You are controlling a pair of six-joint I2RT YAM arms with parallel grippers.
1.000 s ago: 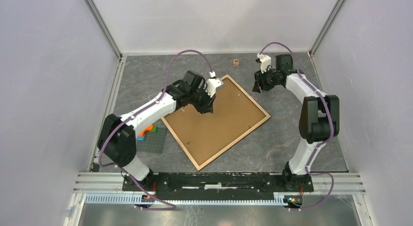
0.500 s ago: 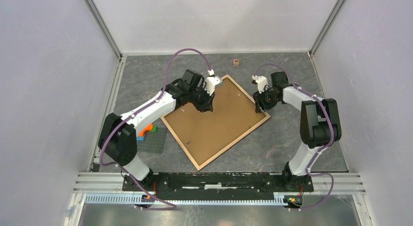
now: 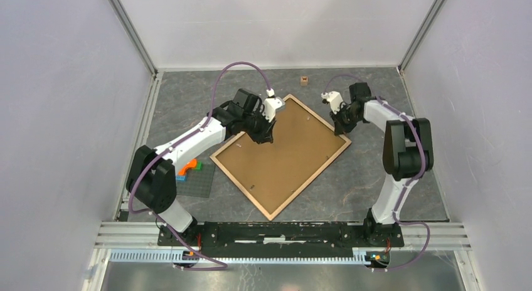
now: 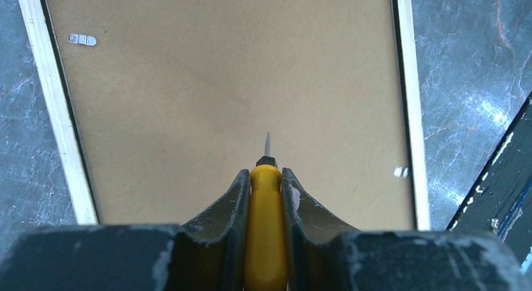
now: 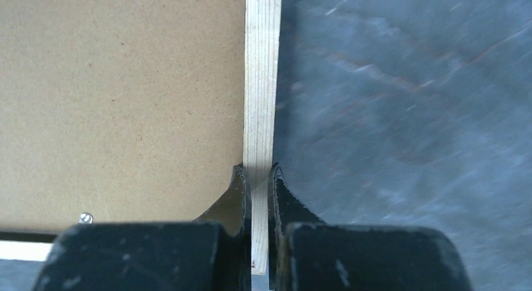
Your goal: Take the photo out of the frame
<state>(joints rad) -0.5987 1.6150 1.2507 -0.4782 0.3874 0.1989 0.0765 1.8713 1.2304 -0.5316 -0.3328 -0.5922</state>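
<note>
Frame (image 3: 280, 154): lies flat and back-up mid-table, turned cornerwise; brown fibreboard back edged in light wood.
Photo: out of sight in every view, as the frame's back faces up.
Table (image 3: 376, 178): grey marbled surface under everything.
Clips: small metal tabs (image 4: 82, 39) on the board near the wooden edges, and a screw head (image 5: 86, 217) close to the right gripper's corner.
Baseplate (image 3: 202, 182): dark grey, just beside the frame's left corner, apart from it; coloured bricks (image 3: 188, 169) sit on it.
Wooden block (image 3: 304, 80): small, near the far wall, well apart from the frame.
Left gripper (image 4: 266, 175): clenched on a yellow-handled screwdriver (image 4: 266, 234), its thin metal tip pointing out over the fibreboard; whether the tip touches the board I cannot tell.
Left arm: reaches from its base with the elbow bent, wrist tipped down over the frame's far-left part.
Right gripper (image 5: 257, 175): pinching the light wood edge at the frame's right corner, one finger over the board side, the other over the table side.
Right arm: folded high at the elbow, forearm stretching leftward to that corner.
</note>
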